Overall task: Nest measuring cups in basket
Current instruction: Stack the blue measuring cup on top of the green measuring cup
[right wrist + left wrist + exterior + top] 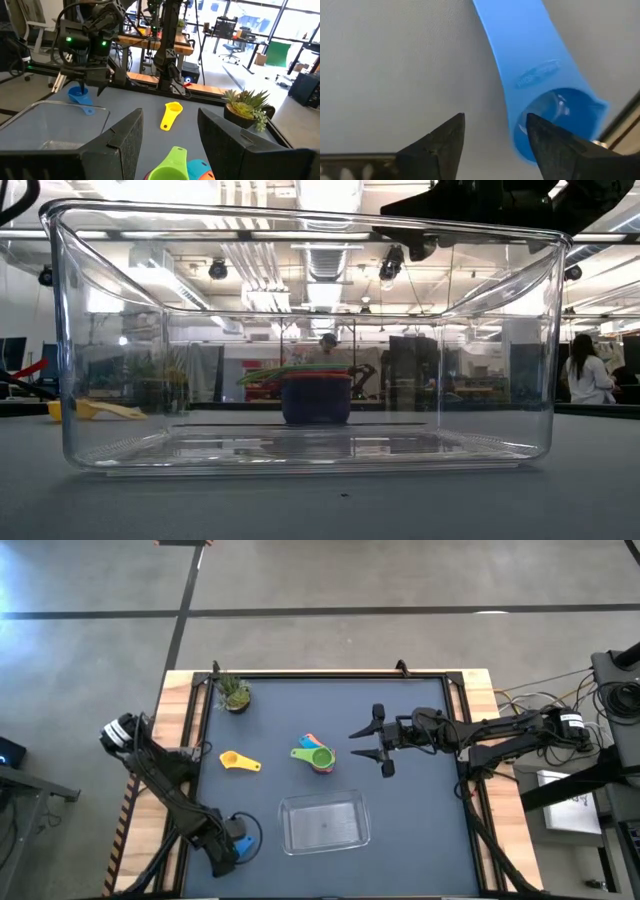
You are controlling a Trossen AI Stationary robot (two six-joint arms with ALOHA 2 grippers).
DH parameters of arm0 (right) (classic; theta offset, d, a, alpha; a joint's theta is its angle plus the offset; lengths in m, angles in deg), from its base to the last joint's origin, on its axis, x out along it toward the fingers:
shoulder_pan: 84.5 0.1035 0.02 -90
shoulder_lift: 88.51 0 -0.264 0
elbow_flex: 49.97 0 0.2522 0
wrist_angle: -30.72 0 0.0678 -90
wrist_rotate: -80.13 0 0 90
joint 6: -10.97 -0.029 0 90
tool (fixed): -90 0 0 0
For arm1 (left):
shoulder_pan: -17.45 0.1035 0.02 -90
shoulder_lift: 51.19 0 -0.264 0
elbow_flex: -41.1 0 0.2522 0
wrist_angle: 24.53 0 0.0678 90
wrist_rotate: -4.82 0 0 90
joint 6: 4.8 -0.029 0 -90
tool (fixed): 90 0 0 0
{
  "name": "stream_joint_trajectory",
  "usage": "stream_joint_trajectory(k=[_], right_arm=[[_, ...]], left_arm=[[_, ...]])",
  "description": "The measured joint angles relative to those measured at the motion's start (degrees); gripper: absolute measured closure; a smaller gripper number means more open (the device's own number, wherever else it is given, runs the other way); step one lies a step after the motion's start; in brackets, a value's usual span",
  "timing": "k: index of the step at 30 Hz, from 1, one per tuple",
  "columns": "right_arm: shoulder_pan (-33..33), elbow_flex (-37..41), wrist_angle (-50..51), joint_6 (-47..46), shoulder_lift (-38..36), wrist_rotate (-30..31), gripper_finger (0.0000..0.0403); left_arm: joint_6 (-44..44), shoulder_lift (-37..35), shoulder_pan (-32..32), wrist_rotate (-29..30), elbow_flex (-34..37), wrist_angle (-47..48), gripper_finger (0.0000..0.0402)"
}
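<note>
my left gripper (232, 843) sits open over the blue cup (80, 96) beside the clear basket (323, 821); right gripper (366, 745) waits open near the stacked cups (316, 754). off-centre fingers could just shove it off the tabletop (420, 830).

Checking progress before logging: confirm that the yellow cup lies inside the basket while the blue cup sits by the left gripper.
Wrong: the yellow cup lies on the table, outside the basket, as the high view shows. The blue cup does sit by the left gripper.
</note>
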Motion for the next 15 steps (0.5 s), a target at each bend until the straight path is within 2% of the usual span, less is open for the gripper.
stream_joint_trajectory(k=[6, 11, 15], right_arm=[[0.00, 0.00, 0.68, -0.07, 0.00, 0.13, 0.0225], [0.00, 0.02, 1.06, -0.03, 0.00, 0.14, 0.0225], [0.00, 0.02, 1.07, -0.16, 0.00, 0.15, 0.0225]], left_arm=[[-5.69, 3.25, 0.03, -1.12, -0.31, -0.17, 0.0278], [-6.55, 3.03, 0.75, -1.24, -0.36, 0.26, 0.0378], [-4.00, 1.05, 1.31, 3.40, -0.26, 4.10, 0.0393]])
